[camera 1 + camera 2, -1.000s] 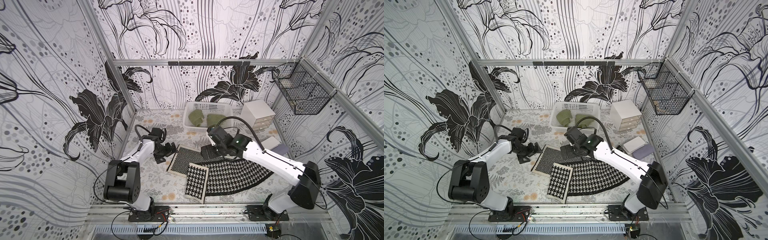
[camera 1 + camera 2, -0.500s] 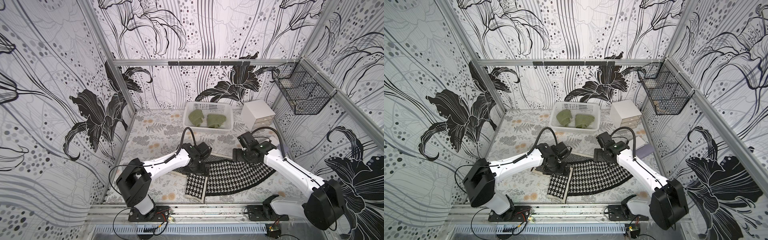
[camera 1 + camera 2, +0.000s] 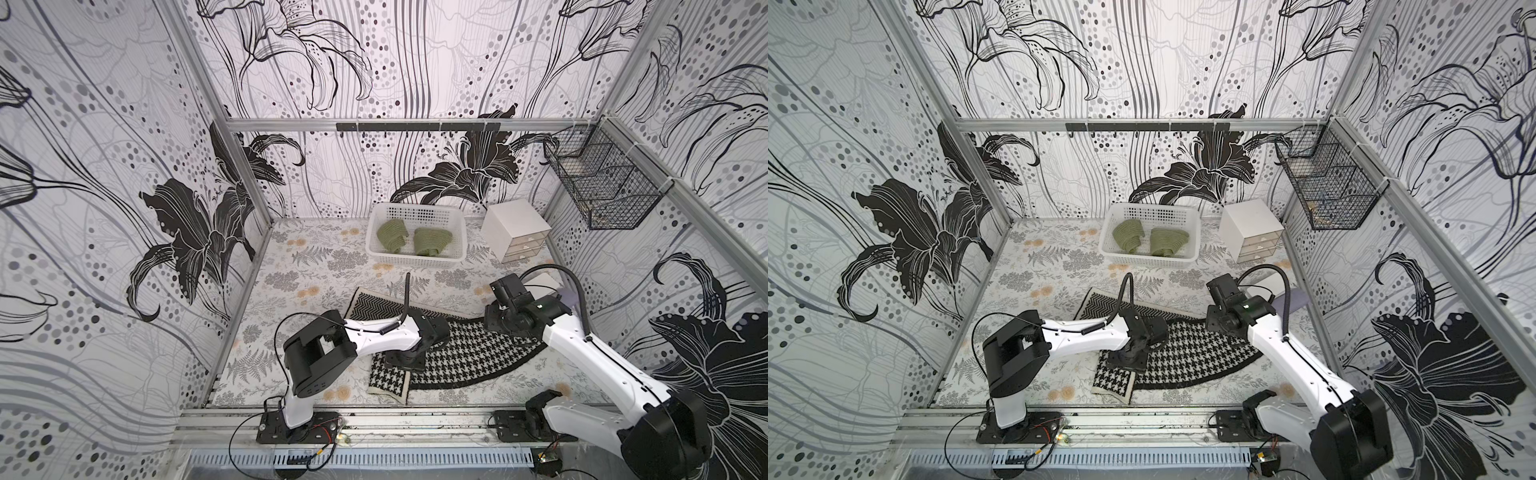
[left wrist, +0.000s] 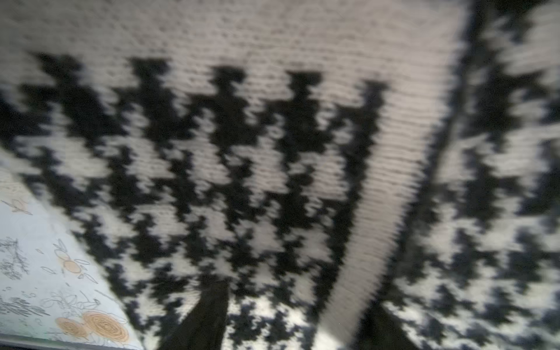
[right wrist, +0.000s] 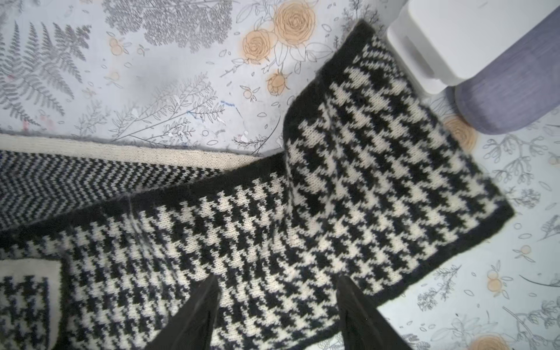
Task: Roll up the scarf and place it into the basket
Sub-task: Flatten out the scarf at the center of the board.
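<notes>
Wrist views alone show right fingers (image 5: pixel 194 321) spread over scarf (image 5: pixel 348 181), left fingers' (image 4: pixel 206 318) grip unclear

Open tabletop (image 3: pixel 316 270) between scarf (image 3: pixel 469 353) and basket (image 3: pixel 411 262): free to pass. Hemmed at the right by drawer box (image 3: pixel 515 228), white box (image 5: pixel 472 36), seemingly touching the scarf's corner, and purple roll (image 5: pixel 515 91). High on the right wall, wire basket (image 3: pixel 602 187).

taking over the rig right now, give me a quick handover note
Left gripper: down on the scarf at its folded near end, fabric between its fingers; grip not confirmed.
Right gripper: open, well above the scarf's end on its side.
Scarf: spread on the table, partly folded, unrolled.
Basket: at the back, holding two green rolls.
Done: nothing.
Left: roll the scarf, put it in the basket.
</notes>
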`<action>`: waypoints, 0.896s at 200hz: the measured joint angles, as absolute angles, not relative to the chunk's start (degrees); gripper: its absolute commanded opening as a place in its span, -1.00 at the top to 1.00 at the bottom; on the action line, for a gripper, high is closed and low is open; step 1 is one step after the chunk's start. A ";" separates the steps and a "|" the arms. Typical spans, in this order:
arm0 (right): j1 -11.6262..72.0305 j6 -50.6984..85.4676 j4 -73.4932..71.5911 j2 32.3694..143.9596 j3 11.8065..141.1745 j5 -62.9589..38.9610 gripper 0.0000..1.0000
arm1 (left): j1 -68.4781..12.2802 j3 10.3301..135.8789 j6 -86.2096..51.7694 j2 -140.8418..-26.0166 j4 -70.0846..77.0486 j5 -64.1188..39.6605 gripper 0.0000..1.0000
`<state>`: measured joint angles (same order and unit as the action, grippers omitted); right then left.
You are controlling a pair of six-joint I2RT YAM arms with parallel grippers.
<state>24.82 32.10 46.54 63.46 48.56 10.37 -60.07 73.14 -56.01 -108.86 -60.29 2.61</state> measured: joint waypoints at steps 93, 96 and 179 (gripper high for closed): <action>24.64 32.12 45.34 66.28 46.52 10.37 -0.29 | -58.26 80.66 -49.08 -103.66 -69.30 9.34 1.00; 24.64 32.12 45.28 66.26 46.50 10.39 -0.29 | -58.15 81.45 -48.38 -103.50 -69.28 9.23 1.00; 23.53 32.12 44.36 68.51 46.65 11.79 -0.30 | -24.95 73.84 -27.07 -81.08 -54.52 -6.92 1.00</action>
<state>23.53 32.12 44.36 68.51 46.65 11.79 -24.95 73.84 -27.07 -81.08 -54.52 -6.92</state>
